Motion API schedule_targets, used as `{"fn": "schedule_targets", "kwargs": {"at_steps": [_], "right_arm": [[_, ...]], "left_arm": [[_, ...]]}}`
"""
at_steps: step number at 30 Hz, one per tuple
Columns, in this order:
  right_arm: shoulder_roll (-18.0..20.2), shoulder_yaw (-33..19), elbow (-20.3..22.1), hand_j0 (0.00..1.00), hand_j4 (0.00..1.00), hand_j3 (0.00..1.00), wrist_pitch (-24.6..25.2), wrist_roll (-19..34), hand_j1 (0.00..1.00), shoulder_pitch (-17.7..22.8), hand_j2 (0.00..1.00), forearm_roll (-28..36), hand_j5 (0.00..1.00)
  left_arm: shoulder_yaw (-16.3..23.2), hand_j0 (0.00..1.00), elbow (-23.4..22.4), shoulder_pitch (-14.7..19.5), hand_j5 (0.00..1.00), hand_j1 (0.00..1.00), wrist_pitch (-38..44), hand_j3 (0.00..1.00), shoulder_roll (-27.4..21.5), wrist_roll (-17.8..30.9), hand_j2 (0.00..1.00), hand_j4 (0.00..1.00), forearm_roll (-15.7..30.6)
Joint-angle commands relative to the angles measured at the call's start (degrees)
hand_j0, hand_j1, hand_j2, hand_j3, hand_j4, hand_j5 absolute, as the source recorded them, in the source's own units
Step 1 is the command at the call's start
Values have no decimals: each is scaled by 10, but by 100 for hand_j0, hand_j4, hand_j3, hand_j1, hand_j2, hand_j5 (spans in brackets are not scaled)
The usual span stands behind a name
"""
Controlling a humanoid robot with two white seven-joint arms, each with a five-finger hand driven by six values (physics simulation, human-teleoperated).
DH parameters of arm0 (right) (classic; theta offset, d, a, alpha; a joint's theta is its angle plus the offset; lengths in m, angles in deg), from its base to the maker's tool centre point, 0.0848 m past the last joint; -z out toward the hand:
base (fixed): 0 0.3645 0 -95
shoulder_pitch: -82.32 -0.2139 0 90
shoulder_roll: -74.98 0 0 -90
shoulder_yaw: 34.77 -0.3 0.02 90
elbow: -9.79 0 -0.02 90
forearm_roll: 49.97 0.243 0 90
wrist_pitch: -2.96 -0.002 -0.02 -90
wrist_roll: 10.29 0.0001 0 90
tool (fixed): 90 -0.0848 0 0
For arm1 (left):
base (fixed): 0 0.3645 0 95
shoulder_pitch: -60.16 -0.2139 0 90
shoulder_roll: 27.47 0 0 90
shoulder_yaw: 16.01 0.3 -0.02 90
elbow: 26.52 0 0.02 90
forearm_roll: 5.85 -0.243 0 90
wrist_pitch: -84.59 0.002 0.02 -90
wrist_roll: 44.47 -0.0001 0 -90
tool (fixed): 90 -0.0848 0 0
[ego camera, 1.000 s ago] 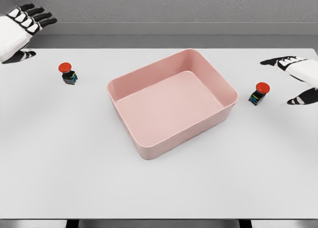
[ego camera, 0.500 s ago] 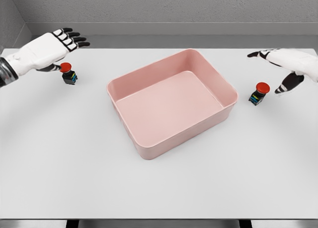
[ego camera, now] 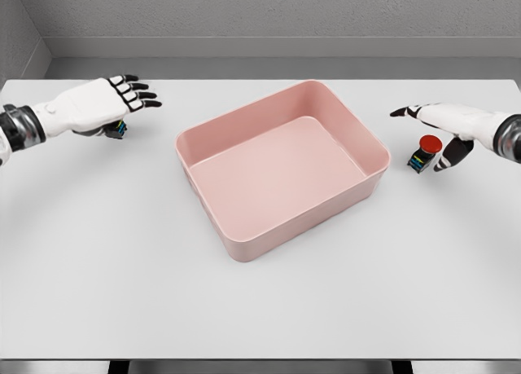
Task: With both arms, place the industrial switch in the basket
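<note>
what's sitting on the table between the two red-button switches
In the head view, the pink basket lies between them. The left switch is mostly hidden under the left hand; the right switch sits beside the right hand.

The basket [ego camera: 281, 169] sits on the middle of the table [ego camera: 260, 301], turned at an angle. One industrial switch [ego camera: 119, 129] stands to its left, mostly hidden under the left hand [ego camera: 102, 105]. The other switch [ego camera: 424, 152] stands just right of the basket, beneath the right hand [ego camera: 444, 121].
</note>
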Motion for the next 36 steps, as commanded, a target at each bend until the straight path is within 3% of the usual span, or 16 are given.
{"fn": "schedule_targets", "kwargs": {"at_steps": [1, 11, 15, 18, 21, 28, 33, 36], "right_arm": [[0, 5, -8, 100, 100, 100, 0, 0, 100, 0, 100, -1, 100], [0, 8, -45, 100, 100, 100, 0, 0, 100, 0, 100, -1, 100], [-2, 12, -57, 100, 100, 100, -1, 0, 100, -1, 100, -1, 100], [-7, 16, -58, 100, 100, 100, 0, 0, 100, -4, 100, -1, 100], [-21, 35, -67, 100, 100, 100, -1, 0, 100, -25, 100, -1, 100], [-24, 44, -87, 100, 100, 100, 0, 0, 100, -31, 100, -1, 100], [-24, 44, -96, 100, 100, 100, 0, 0, 100, -31, 100, -2, 100], [-23, 44, -95, 73, 73, 73, -7, 0, 73, -31, 73, -17, 73]], "left_arm": [[5, 100, -26, 0, 100, 100, -1, 100, 6, -2, 100, 100, 6], [5, 100, -76, 0, 100, 100, -1, 100, 26, -2, 100, 100, 11], [22, 89, -79, 4, 89, 89, -1, 89, 30, -2, 89, 89, 10], [24, 88, -79, 4, 88, 88, -1, 88, 30, -1, 88, 88, 10], [28, 81, -78, 4, 81, 81, -1, 81, 30, 2, 81, 81, 10], [27, 48, -79, 4, 48, 48, -1, 48, 29, 3, 48, 48, 8], [27, 42, -79, 4, 42, 42, -1, 42, 27, 2, 42, 42, 7], [27, 40, -79, 4, 40, 40, -1, 40, 26, 2, 40, 40, 6]]}}
